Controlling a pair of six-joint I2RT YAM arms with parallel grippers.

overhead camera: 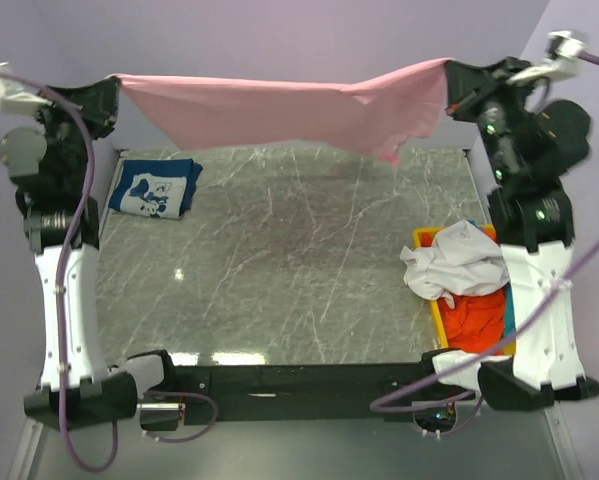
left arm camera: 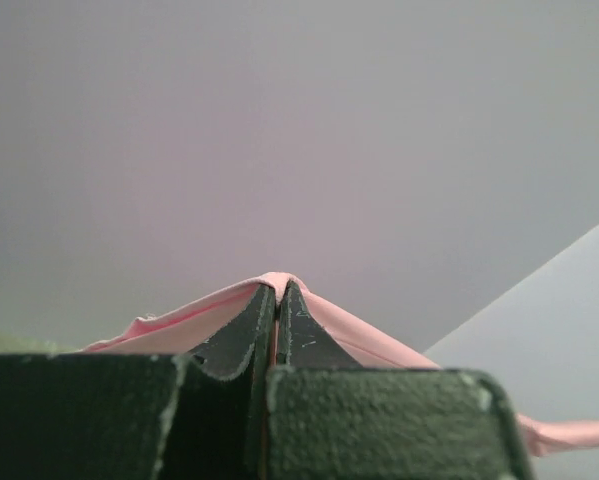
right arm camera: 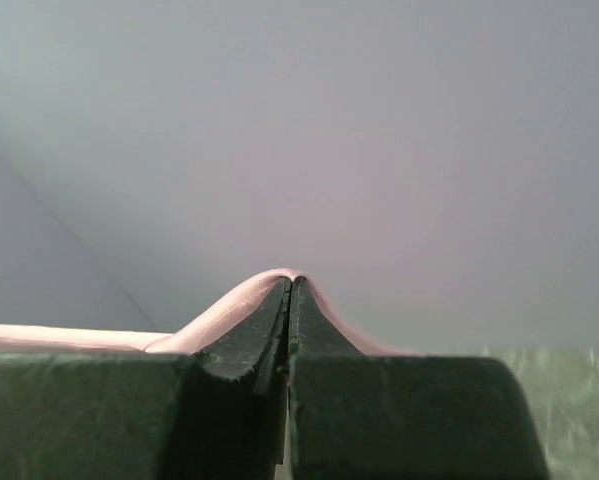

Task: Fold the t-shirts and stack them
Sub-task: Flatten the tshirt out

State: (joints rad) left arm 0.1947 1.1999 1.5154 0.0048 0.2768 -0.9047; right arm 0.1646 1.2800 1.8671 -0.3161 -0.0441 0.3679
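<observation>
top view: the pink t-shirt (overhead camera: 279,115) hangs stretched above the worktop (overhead camera: 299,270) between the left pincer (overhead camera: 114,85) and the right pincer (overhead camera: 451,70), probably to spread it flat for folding. a folded navy tee (overhead camera: 157,187) lies at the far left, and a white tee (overhead camera: 454,262) sits in the yellow tray (overhead camera: 434,320).
left wrist: the pincer is clenched on a pink edge.
right wrist: likewise clamped on pink cloth.

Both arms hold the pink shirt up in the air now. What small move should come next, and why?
Probably lower both arms together and draw the pink shirt flat onto the table. The left gripper and right gripper each pinch one end, the cloth hangs stretched above the far side, and the bare middle lies between the navy shirt and the tray.
</observation>
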